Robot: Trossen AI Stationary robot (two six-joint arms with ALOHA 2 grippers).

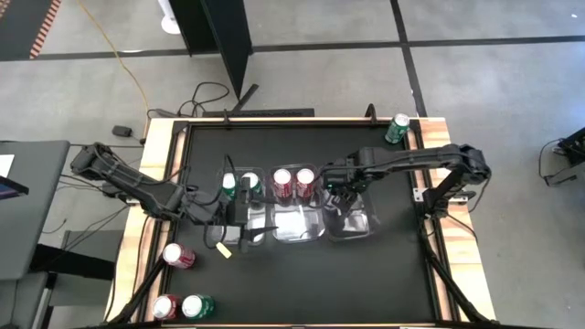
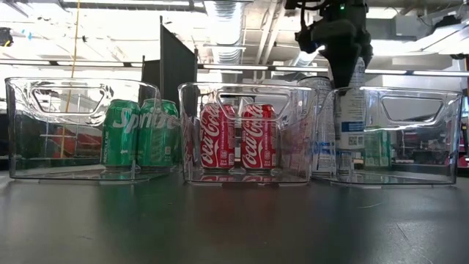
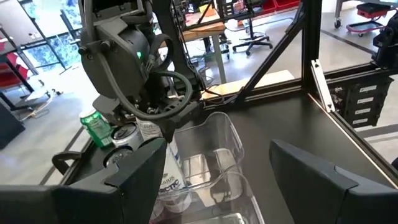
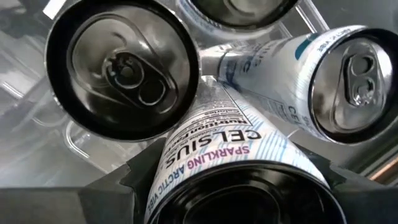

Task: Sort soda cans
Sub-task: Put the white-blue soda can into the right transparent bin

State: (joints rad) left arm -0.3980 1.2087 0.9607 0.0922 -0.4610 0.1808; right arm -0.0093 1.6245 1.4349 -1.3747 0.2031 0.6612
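Note:
Three clear trays stand in a row. The left one holds two green cans [image 2: 141,132], the middle one two red cans [image 2: 238,136]. My right gripper [image 1: 343,194] is over the right tray [image 2: 399,132], shut on a silver can [image 2: 352,110]. Three more silver cans [image 4: 121,68] stand around it in that tray. My left gripper [image 3: 217,186] is open near the left tray's near side [image 1: 228,236], touching nothing. Loose cans stand on the table: two red [image 1: 178,256] and one green [image 1: 196,306] near left, one green [image 1: 398,128] far right. My right gripper holds the silver can by its upper wall [image 4: 217,149], just below the rim, pinched between the two fingers [image 4: 102,186]. The fingers come from above, pointing down. The can stands upright, down inside the right tray; I cannot tell whether its bottom touches the tray floor.
The black table top has a wooden rim [image 1: 155,183] and a frame around it. The near half of each tray [image 1: 297,224] holds no cans. Bare table lies on the near side of the trays [image 1: 347,283]. Cables run beside the left arm.

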